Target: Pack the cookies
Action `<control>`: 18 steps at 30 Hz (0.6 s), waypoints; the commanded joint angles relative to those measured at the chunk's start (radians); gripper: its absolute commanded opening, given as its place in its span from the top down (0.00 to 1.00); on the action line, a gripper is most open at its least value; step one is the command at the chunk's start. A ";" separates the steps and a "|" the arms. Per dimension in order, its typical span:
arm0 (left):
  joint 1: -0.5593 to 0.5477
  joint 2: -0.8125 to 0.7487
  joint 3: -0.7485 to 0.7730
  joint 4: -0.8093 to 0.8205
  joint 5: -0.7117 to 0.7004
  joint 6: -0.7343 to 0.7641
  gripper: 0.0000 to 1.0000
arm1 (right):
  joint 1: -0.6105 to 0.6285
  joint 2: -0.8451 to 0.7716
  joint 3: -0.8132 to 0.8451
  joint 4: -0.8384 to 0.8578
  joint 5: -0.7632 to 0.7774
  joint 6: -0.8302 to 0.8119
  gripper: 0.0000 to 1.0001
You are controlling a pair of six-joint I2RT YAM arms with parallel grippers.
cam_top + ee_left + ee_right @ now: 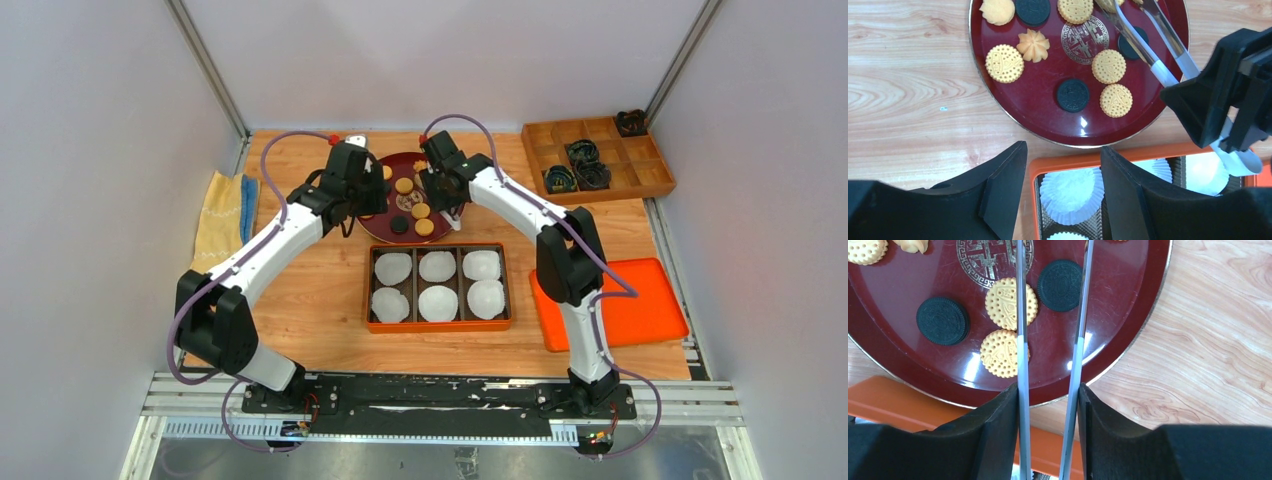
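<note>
Cookies (3 black), 6 cups, tongs

Layout on table: plate at rear centre.
Cookies lie on the plate; directly before it sits the box, six cups in its compartments, three per row. Tray right of box; organizer at rear right corner; cloth at left edge. Tongs in the right gripper reach over the plate.

Bright, even overhead light; glare spots on the glossy plate; the right pincer's near fingers look soft.
</note>
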 commanded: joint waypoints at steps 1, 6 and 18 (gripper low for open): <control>0.001 -0.040 -0.008 0.003 -0.052 0.007 0.39 | 0.004 -0.124 -0.025 -0.027 0.052 -0.002 0.70; 0.049 -0.056 -0.023 0.013 -0.014 -0.010 0.39 | 0.004 -0.247 -0.089 -0.022 0.053 -0.017 0.73; 0.146 -0.030 0.062 -0.019 -0.006 -0.062 0.38 | 0.077 -0.474 -0.297 -0.030 -0.008 -0.027 0.72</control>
